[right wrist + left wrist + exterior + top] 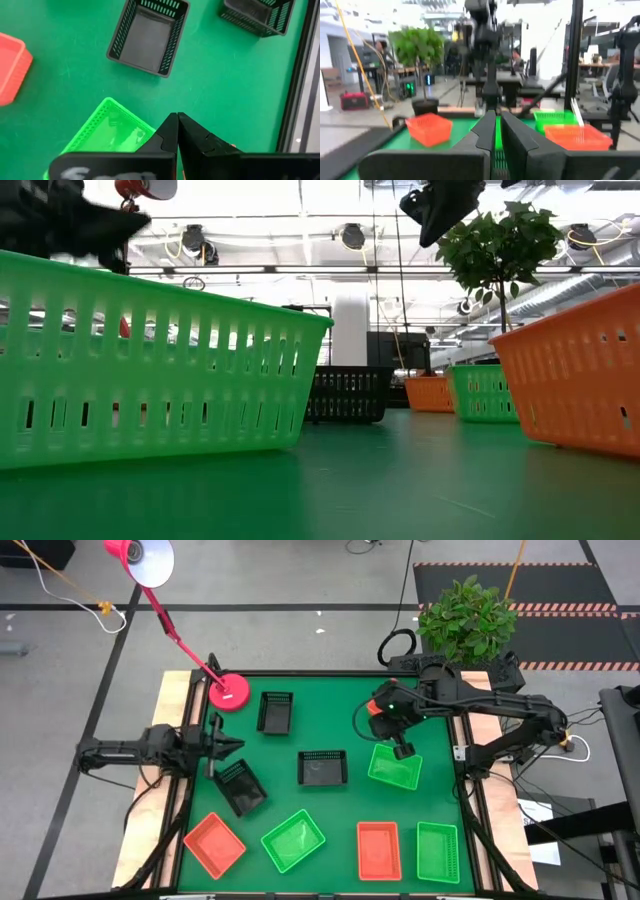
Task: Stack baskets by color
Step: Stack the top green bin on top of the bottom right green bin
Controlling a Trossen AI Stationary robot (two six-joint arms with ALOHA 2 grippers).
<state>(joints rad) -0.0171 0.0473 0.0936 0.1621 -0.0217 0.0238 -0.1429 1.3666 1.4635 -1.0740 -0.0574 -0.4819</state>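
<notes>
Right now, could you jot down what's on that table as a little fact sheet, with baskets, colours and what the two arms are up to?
Black baskets: three, none stacked
Green baskets: three, none stacked
Red baskets: two along the near edge, a third partly hidden under the right arm
Left tool: shut, empty, at the left edge by a black basket
Right tool: shut, empty, above a green basket
Also: pink lamp, on the table's back left corner

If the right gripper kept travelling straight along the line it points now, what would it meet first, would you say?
The right gripper, shut, points down at the table. Just beyond its tips lies bare green mat, beside the green basket; farther along sits a black basket. It would probably touch the mat first, though depth is uncertain.
</notes>
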